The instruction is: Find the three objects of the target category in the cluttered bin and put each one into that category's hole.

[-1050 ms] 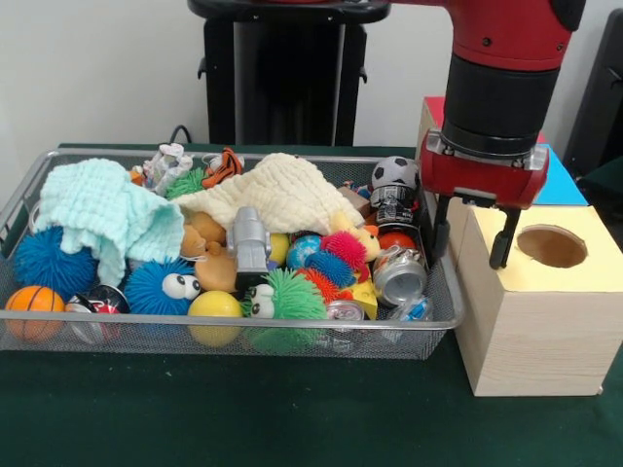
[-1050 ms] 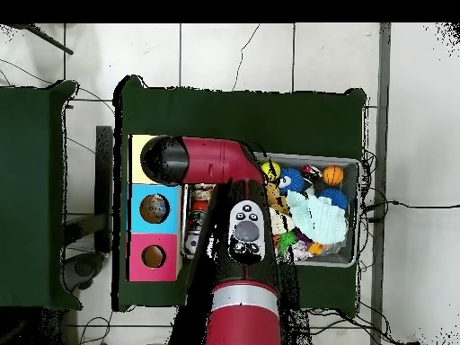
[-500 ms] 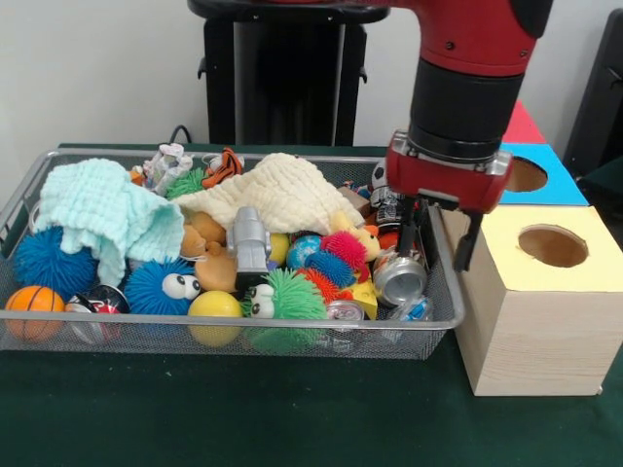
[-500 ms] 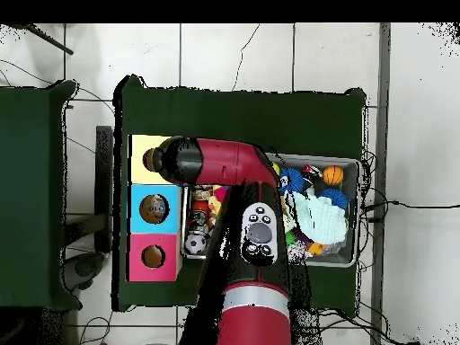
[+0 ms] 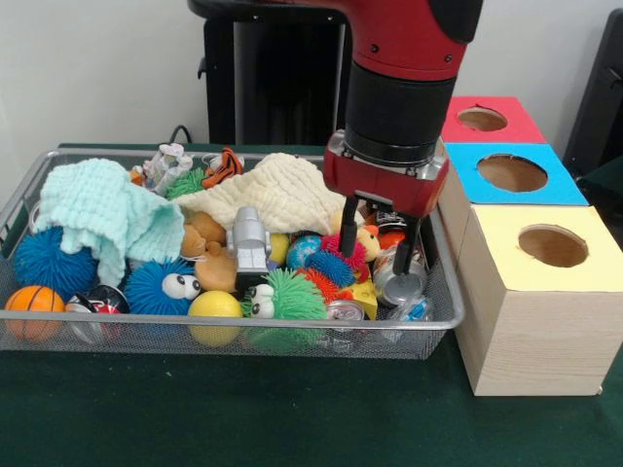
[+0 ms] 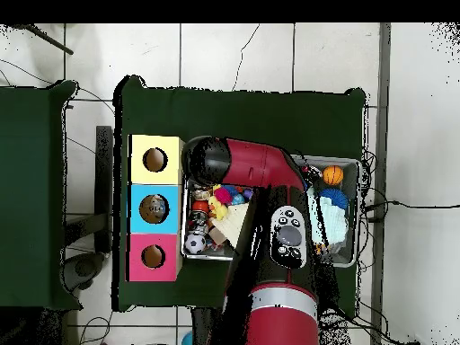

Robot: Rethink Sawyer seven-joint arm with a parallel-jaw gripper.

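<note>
A wire bin [image 5: 243,326] holds a heap of toys, balls and crushed cans. My gripper [image 5: 378,249] hangs open over the bin's right end with nothing between its fingers. One fingertip [image 5: 347,241] is by a pink spiky ball [image 5: 343,249]; the other is just above a crushed silver can [image 5: 397,279]. Two more cans [image 5: 343,311] [image 5: 417,309] lie at the front rim. An orange basketball [image 5: 34,302] and a yellow ball [image 5: 214,306] sit at the front left. Overhead, the arm [image 6: 225,162] hides the gripper, and a soccer ball [image 6: 195,243] shows.
Right of the bin stand three boxes with round holes on top: yellow [image 5: 545,292] nearest, then blue [image 5: 511,173], then red [image 5: 484,119]. A mint cloth [image 5: 97,209] and a cream cloth [image 5: 277,195] cover part of the heap. Blue spiky balls [image 5: 44,261] lie at the left.
The arm has swung left, from over the yellow box to over the bin's right end, with the gripper still open and empty.
</note>
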